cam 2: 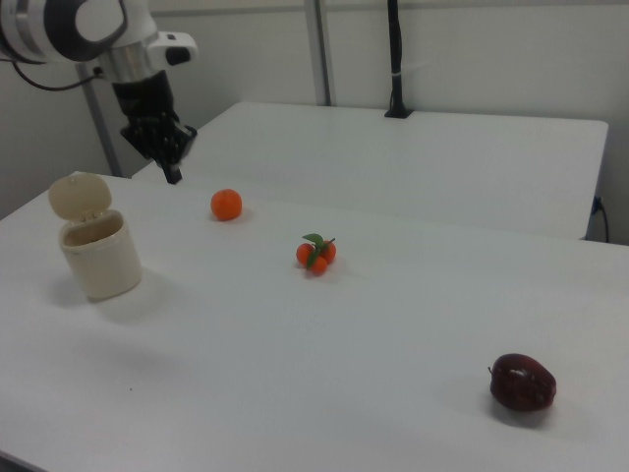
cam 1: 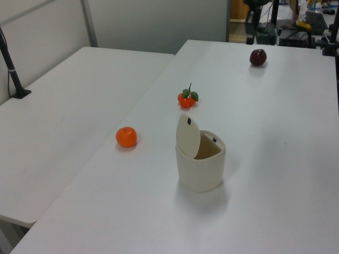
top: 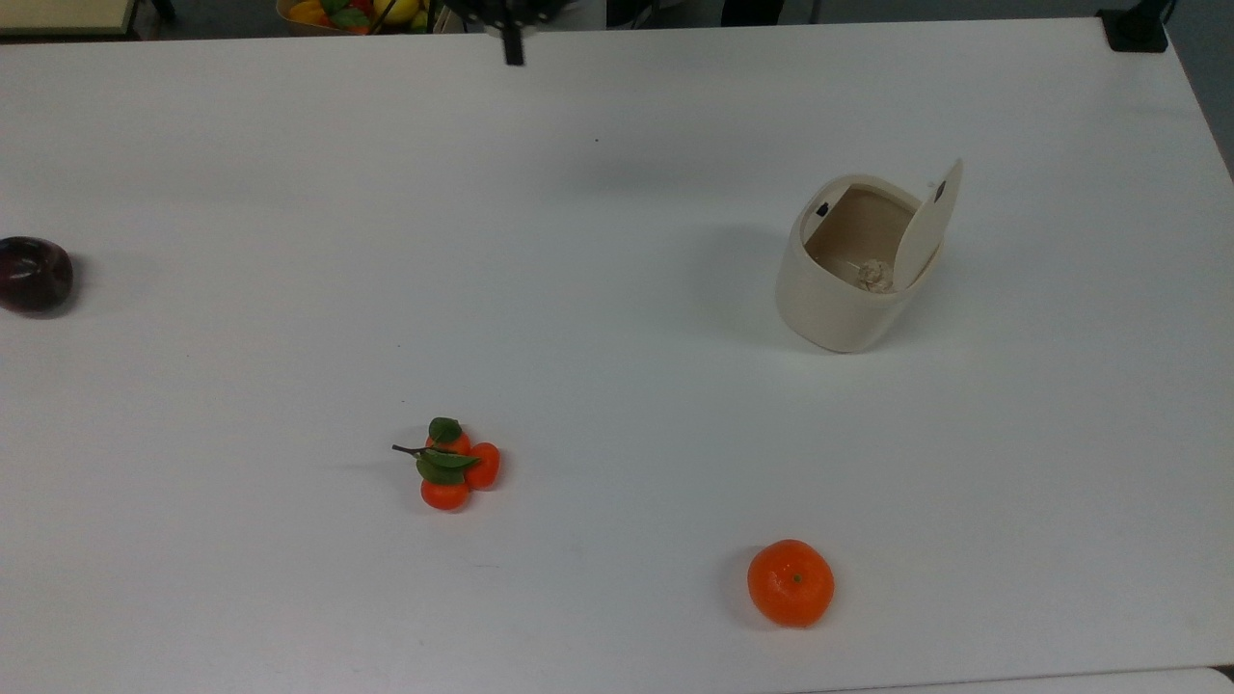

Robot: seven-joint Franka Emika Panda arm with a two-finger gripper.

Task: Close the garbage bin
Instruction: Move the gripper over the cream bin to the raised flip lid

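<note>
Garbage bin [top: 837, 289] stands upright on the white table [top: 598, 318], toward the top view's right, well in from the table's right and far edges. Its lid [top: 927, 226] is up, standing near vertical on the side toward the top view's right; a small crumpled scrap [top: 875, 276] lies inside. In the left view the bin [cam 1: 201, 168] sits mid-table with the lid [cam 1: 188, 135] raised on its left side.

Gripper [cam 2: 173, 169] hangs in the air, above and to the right of the bin [cam 2: 98, 253] in the right view, pointing down; the fingers look pressed together, holding nothing. In the top view it shows at the far edge [top: 514, 46].

Other items: orange [top: 791, 582] near the top view's bottom edge, well apart from the bin; cluster of small oranges with leaves [top: 449, 467] mid-table; dark red apple [top: 34, 274] at the top view's left edge. Bare table surface lies on all sides of the bin.
</note>
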